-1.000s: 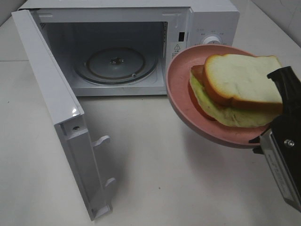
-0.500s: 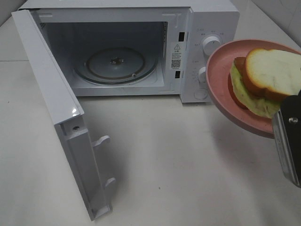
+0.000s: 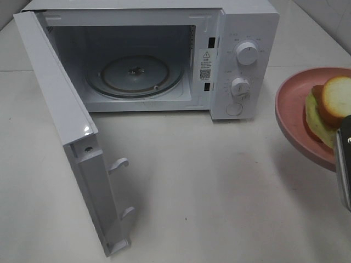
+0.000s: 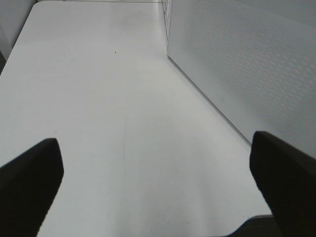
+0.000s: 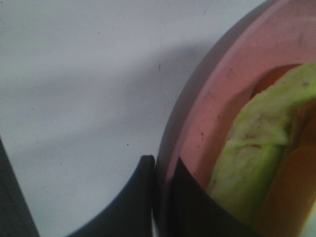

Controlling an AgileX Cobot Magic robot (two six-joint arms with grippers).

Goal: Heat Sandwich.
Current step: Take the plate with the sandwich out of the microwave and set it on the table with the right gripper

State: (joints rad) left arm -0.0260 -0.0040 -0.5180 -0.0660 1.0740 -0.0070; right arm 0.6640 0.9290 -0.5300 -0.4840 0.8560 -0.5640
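The sandwich, yellow-orange bread over light green filling, lies on a round pink plate held above the table at the right edge of the exterior view, right of the microwave. My right gripper is shut on the plate's rim, one finger outside and one inside, with the green filling close by. Only part of the right arm shows at the frame's edge. My left gripper stands open over bare table beside the microwave's perforated side wall; it is out of the exterior view.
The microwave door hangs wide open to the left, swung out over the table. Inside, the glass turntable is bare. Two dials sit on the control panel. White tabletop stretches in front.
The right gripper has carried the plate and sandwich rightward and slightly down, away from the microwave opening, uncovering the control panel. The left gripper has not visibly changed.
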